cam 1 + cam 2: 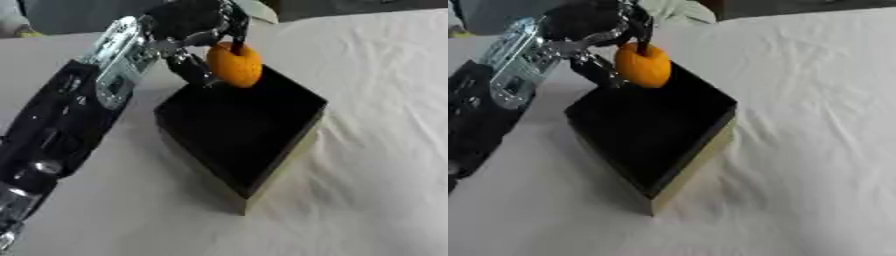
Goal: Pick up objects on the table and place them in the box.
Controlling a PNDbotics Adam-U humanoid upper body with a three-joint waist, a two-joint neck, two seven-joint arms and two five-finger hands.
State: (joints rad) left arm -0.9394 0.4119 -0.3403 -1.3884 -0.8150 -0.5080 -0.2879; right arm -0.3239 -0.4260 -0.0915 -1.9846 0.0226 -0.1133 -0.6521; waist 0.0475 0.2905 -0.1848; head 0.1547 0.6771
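Nearest, at six o'clock: rumpled white tablecloth (376, 200), creased all the way out to three o'clock. At eight o'clock, coming in from the lower left edge: black left arm (52, 135) with a silver wrist section, rising slantwise toward eleven o'clock. In the middle: open black box (241, 127), set cornerwise like a diamond, one corner toward six o'clock, pale yellowish outer wall showing along the near right side, inside dark and without visible contents. Just past the box's far corner, at twelve o'clock: left hand (188, 30), fingers curled down and clamped on an orange fruit (234, 65), one dark finger (238, 42) across the top of it and another down its left side. Fruit egg-shaped rather than round, long axis close to upright, tipped slightly so the top leans toward eleven o'clock and the lower end points toward five o'clock. Held in the air over the far corner of the box, lower end overlapping the dark interior near the rim; whether touching the rim cannot be told. Farthest, along the upper edge: dark blurred shapes beyond the table's far side.
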